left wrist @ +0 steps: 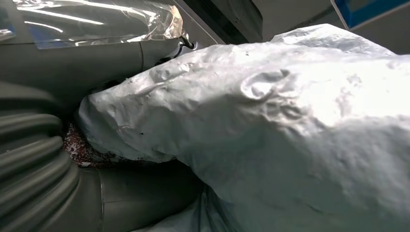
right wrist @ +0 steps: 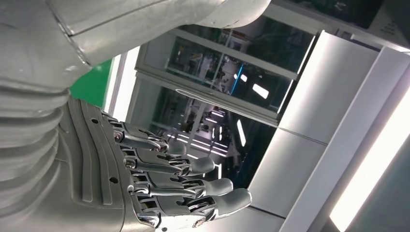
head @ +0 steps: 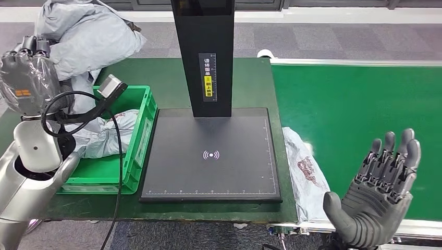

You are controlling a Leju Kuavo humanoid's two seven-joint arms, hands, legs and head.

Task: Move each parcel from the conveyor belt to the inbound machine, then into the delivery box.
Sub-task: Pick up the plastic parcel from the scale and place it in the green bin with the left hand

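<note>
My left hand [head: 27, 78] is raised at the far left and grips a big crumpled grey parcel [head: 91, 36] above the far end of the green delivery box [head: 138, 151]. In the left wrist view that parcel [left wrist: 290, 125] fills the picture, wedged against the hand's grey thumb [left wrist: 140, 193]. A second grey parcel [head: 306, 174] with red print lies at the near left corner of the green conveyor belt [head: 359, 104], beside the black inbound machine's scan plate [head: 211, 172]. My right hand [head: 379, 200] hovers over the belt's near edge, fingers spread and empty; the right wrist view shows its fingers [right wrist: 193, 186] stretched out.
The machine's black column [head: 204, 52] stands at the back of the plate. Another grey parcel [head: 107, 136] lies inside the green box. A black cable [head: 117, 156] hangs from my left arm across the box. The green table ends close to me.
</note>
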